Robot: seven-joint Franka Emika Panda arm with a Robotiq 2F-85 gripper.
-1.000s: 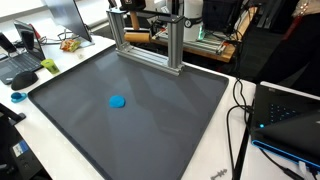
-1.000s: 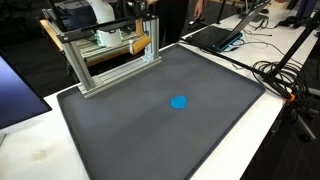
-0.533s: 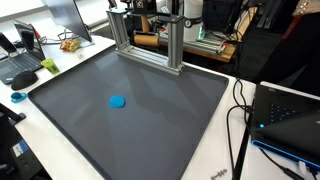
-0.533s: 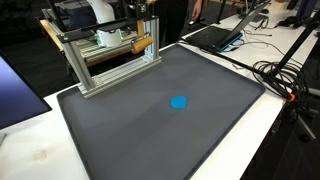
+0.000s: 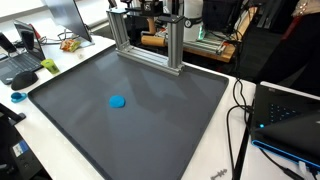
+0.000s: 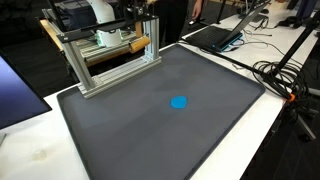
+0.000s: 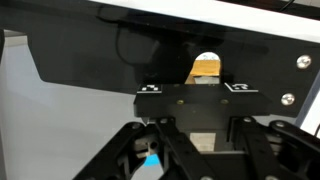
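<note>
Wooden rod (image 5: 155, 40) farther along inside the open metal frame (image 5: 176, 48)

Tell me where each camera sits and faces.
Exterior view: high over the mat, facing blue disc and metal frame; robot mostly hidden behind it.
Exterior view: high from another corner, blue disc central, laptop beyond; robot mostly hidden.
Wrist view: on the wrist, facing a black panel; claw at bottom.
Exterior views share blue disc, metal frame.

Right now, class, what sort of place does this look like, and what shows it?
Probably a lab or workshop: an aluminium frame at a dark mat's edge, an open laptop and loose cables.
</note>
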